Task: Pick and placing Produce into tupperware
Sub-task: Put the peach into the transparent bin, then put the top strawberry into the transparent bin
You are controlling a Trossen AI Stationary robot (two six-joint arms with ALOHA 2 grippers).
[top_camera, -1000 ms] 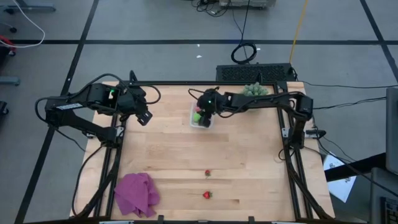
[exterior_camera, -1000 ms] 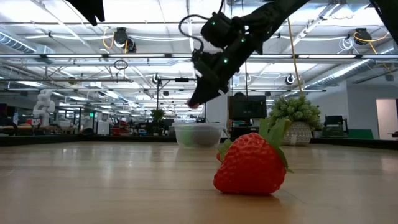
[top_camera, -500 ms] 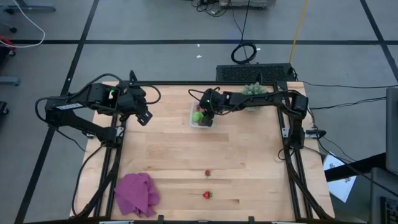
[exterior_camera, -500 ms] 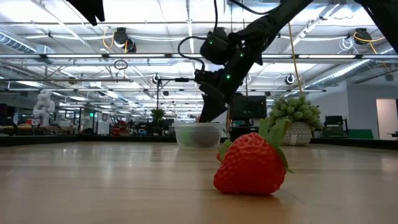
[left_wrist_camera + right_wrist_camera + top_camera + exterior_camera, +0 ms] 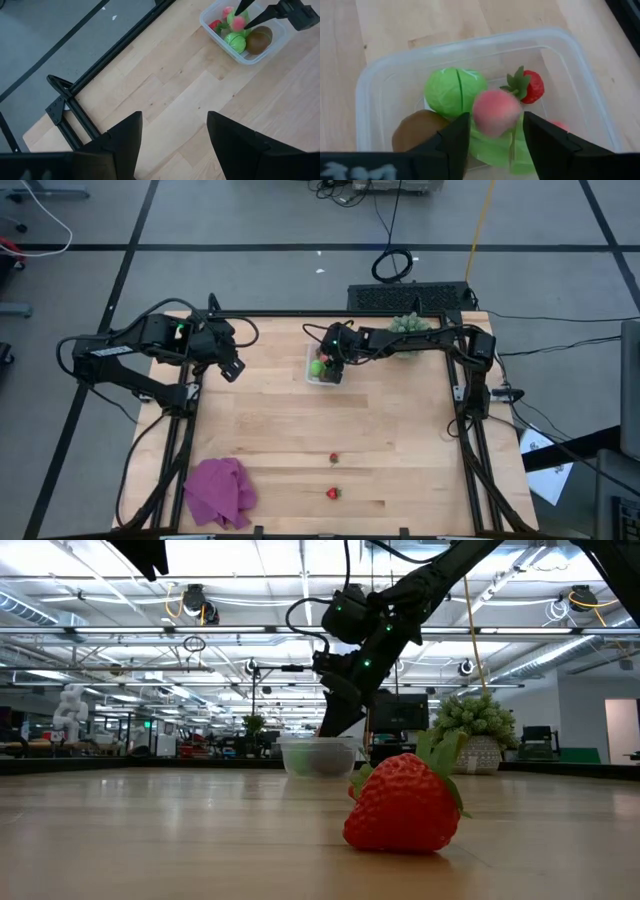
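Note:
The clear tupperware (image 5: 323, 368) stands near the table's far edge. It holds a round light green piece (image 5: 454, 91), a brown kiwi (image 5: 415, 131), a red strawberry (image 5: 532, 86) and a flat light green piece (image 5: 492, 150). My right gripper (image 5: 496, 116) reaches down into it, opening around a pink peach-like piece (image 5: 496, 107). Two more strawberries (image 5: 334, 458) (image 5: 333, 493) lie on the bare wood toward the near edge. My left gripper (image 5: 172, 135) hovers open over the table's far left part (image 5: 232, 365). My right gripper has the pink peach-like piece between the two fingers, at their free ends. The fingers come from above, slanting down into the tupperware. The piece sits just over the green pieces; whether it rests on them I cannot tell.
A purple cloth (image 5: 218, 492) lies bunched at the near left corner. A spiky pale-green plant (image 5: 410, 325) stands at the far edge, right of the tupperware. The nearest strawberry (image 5: 405, 802) fills the low view's foreground. Bare wood spans the table's middle.
My right gripper has come down from above the tupperware into its opening, carrying the pink piece, and is now opening. The left arm has kept still.

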